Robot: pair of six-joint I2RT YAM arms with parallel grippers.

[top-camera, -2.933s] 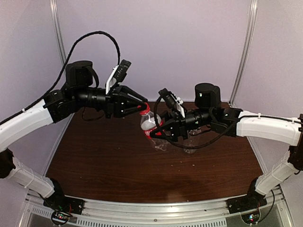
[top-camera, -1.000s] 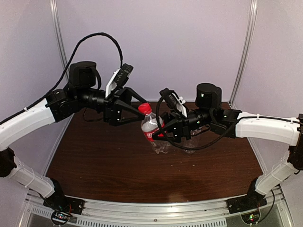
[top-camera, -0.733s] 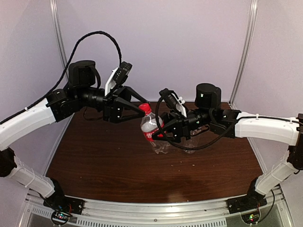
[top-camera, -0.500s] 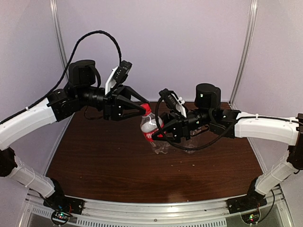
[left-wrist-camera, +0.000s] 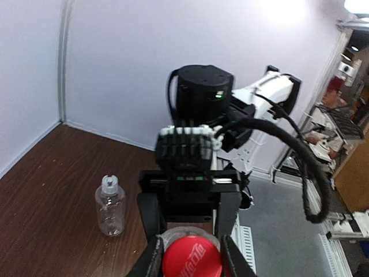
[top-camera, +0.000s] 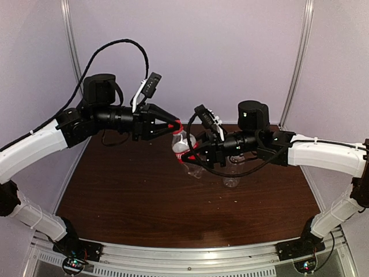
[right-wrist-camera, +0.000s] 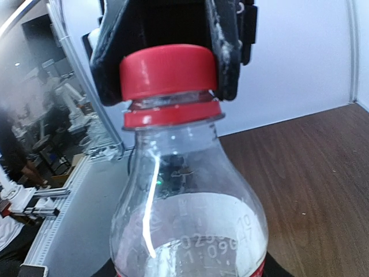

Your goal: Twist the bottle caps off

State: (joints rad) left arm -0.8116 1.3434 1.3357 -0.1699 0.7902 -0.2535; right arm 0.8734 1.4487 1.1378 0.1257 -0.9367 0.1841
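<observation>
Both jaws of the left gripper (top-camera: 173, 127) are closed tight on the red cap (right-wrist-camera: 167, 72), one black finger (right-wrist-camera: 226, 49) pressed to each side of it, as the right wrist view shows from close up. That cap sits on the neck of the small bottle (top-camera: 183, 151), a clear one with a red label, which leans with its top toward the left arm, above the middle of the table (top-camera: 127, 184). Lower on the same bottle, the right gripper (top-camera: 192, 157) has its jaws clamped around the labelled body. The bottle's base is clear of the wood. Just to its right, partly under the right arm, the wider bottle (top-camera: 232, 174) stands upright on the table with its white cap (left-wrist-camera: 109, 183) on.
</observation>
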